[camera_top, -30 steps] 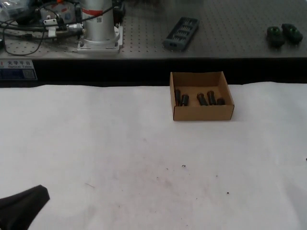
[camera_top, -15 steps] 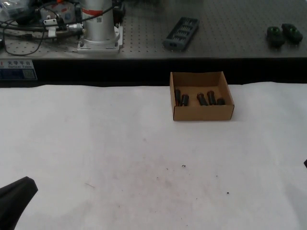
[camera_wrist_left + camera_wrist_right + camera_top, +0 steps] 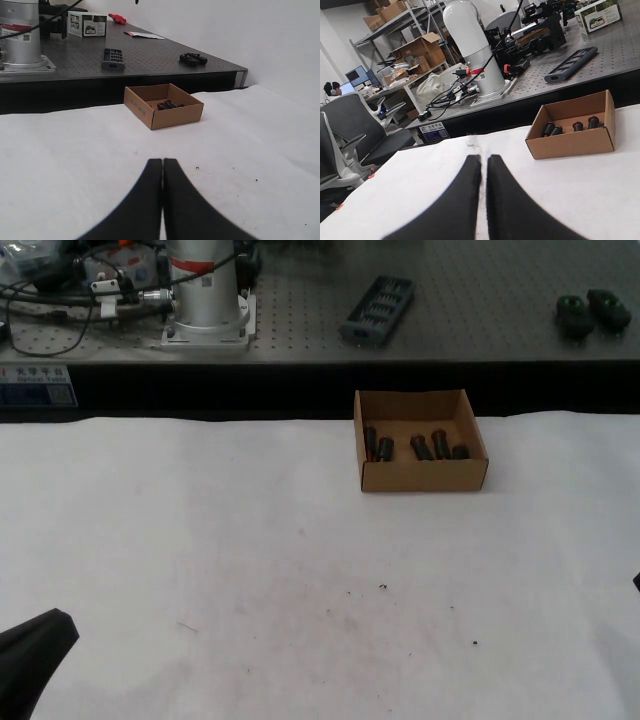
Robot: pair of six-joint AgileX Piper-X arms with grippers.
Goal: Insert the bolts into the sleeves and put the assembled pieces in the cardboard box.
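Observation:
The cardboard box (image 3: 424, 476) stands open at the far edge of the white sheet, a little right of centre. Several dark assembled pieces (image 3: 420, 447) lie inside it. In the left wrist view the box (image 3: 175, 114) is well ahead of my left gripper (image 3: 163, 161), whose fingers are pressed together with nothing between them. The right gripper (image 3: 484, 157) is shut and empty too, well above the sheet, with the box (image 3: 570, 142) and its pieces (image 3: 572, 126) some way off. An arm's dark tip (image 3: 35, 640) shows at the near left corner.
A white sheet (image 3: 300, 570) covers the table. Behind it runs a black perforated bench with a silver post (image 3: 205, 290), cables, a dark ridged tray (image 3: 378, 308) and two small dark parts (image 3: 592, 312). Chairs and shelves stand farther off in the right wrist view.
The dark arm tip at the near left drew back toward the corner, then stayed still. A small dark bit came a little further in at the right edge. The box has not moved.

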